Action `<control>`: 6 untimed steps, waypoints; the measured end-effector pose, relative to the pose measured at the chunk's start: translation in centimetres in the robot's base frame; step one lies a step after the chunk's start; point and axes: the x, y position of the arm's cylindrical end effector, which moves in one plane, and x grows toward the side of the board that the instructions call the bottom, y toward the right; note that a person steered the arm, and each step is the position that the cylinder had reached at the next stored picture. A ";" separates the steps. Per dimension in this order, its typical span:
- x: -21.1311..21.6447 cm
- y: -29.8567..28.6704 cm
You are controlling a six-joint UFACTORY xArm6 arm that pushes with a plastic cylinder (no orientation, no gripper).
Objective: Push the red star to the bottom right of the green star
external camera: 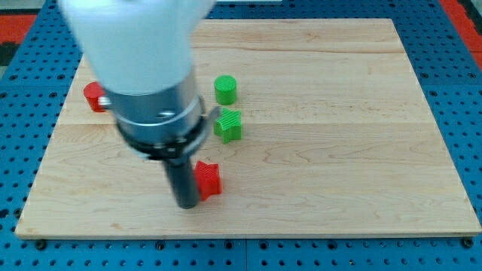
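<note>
My tip [187,203] touches the left side of the red star [208,179], lower centre of the desk [339,150]. The green star [228,125] sits above it; there are no fingers.

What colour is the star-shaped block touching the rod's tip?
Red, beside my tip; camera view.

Arm body was a broad, blurred white casing, below it a grey metallic collar ringed with dark bands, a thin pale cable or bracket at its side, then a straight dark rod, my tip [187,205] blunt and black.
</note>
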 end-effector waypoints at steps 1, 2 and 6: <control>-1.2 1.1; -4.5 0.1; -6.1 4.9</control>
